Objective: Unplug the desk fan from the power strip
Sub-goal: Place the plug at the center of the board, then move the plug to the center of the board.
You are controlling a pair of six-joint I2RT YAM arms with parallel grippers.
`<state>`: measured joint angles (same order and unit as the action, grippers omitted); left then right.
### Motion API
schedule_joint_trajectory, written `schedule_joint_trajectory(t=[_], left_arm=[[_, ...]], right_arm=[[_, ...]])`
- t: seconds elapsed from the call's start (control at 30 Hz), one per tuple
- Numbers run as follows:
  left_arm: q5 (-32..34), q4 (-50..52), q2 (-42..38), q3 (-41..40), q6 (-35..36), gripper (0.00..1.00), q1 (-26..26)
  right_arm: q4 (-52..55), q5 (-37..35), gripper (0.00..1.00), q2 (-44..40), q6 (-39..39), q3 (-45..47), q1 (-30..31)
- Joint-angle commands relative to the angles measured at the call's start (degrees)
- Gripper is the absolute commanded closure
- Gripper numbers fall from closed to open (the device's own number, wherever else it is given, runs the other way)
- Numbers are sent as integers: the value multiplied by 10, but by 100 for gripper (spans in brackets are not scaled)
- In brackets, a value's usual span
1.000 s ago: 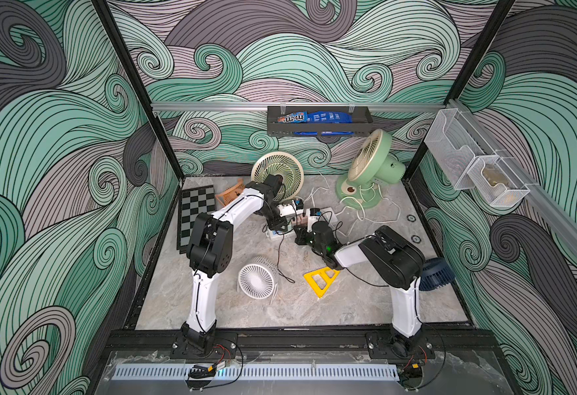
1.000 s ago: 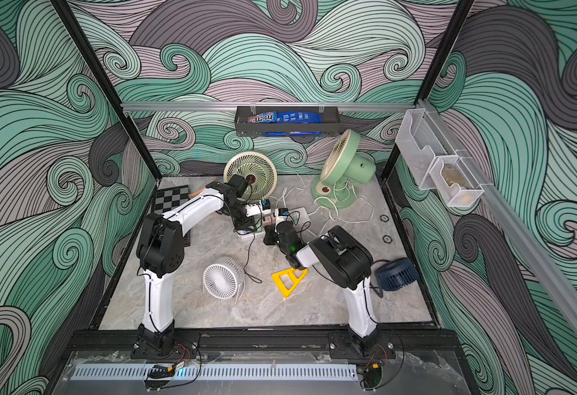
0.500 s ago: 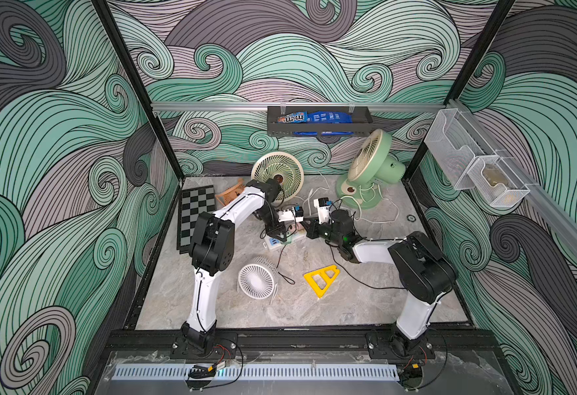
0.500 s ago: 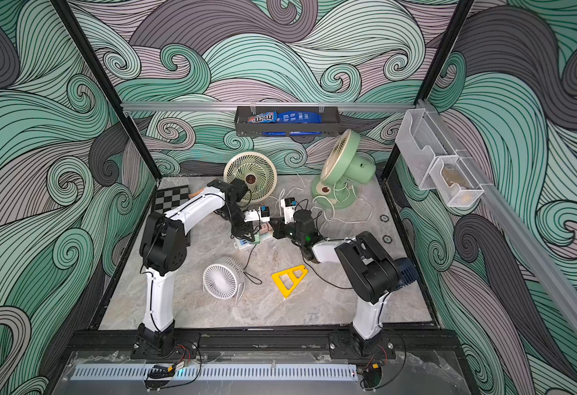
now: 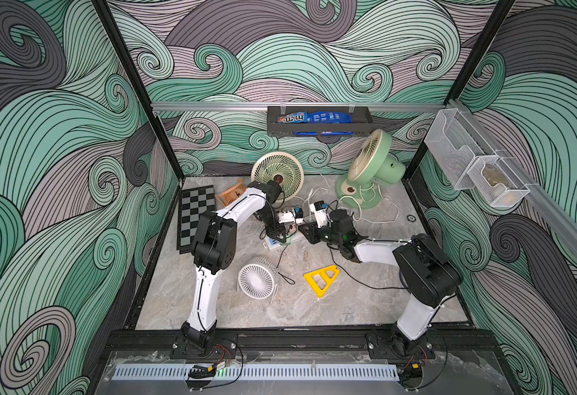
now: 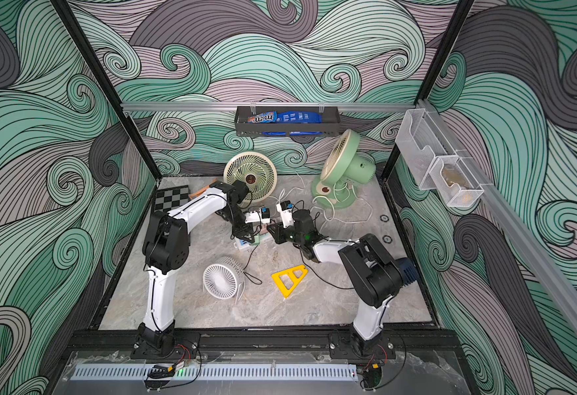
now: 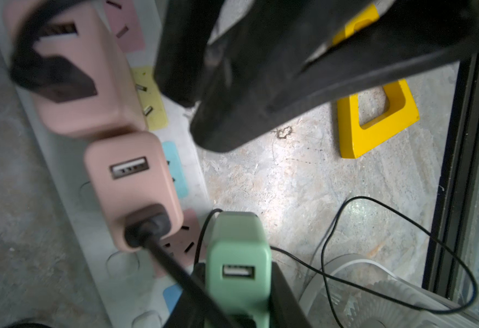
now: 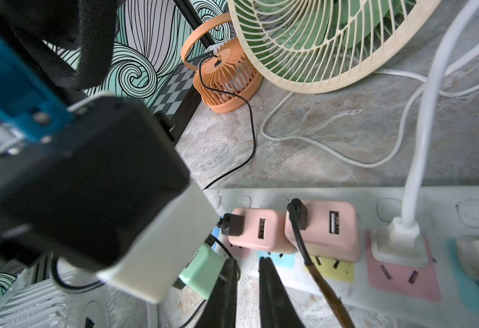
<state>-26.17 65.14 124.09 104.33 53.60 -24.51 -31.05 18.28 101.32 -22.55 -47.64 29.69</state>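
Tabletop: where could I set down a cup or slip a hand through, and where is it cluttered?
Bare tabletop runs along the front, between the white fan, the yellow triangle and the front rail. Crowded: the middle around the power strip, and the back by the cream fan and green fan.

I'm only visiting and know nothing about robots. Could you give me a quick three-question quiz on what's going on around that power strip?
1. True or false: the right gripper is clamping a plug.
2. A USB adapter sits between the fingers of the left gripper. Its colour is: A pink, B green, C yellow.
3. How many pink USB adapters sit in the power strip?

Key: 1 false, its fingers are slightly apart with nothing between them. 2 B. 3 two.
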Motion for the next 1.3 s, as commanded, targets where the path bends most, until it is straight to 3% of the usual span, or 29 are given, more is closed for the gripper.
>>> schedule_joint_trajectory(t=[0.0,0.33,0.63,0.83,1.07,1.17,1.27], left_arm=[[4,3,-12,6,-5,63,0],[-1,5,-41,10,-20,39,8],[-64,50,-65,42,-38,23,55],[-83,79,-63,45,-32,20,75],[-83,68,-73,44,-58,16,94],[-68,57,-78,44,-69,14,95],[-51,47,-82,43,-76,6,95]], right_arm=[[21,17,78,-19,30,-14,-1],[75,46,68,-42,64,-23,-2],[89,91,45,-40,81,-11,13],[85,106,30,-24,105,-10,32],[134,79,26,-39,144,-2,39],[202,61,25,-53,174,-12,47],[276,11,23,-63,180,-26,69]])
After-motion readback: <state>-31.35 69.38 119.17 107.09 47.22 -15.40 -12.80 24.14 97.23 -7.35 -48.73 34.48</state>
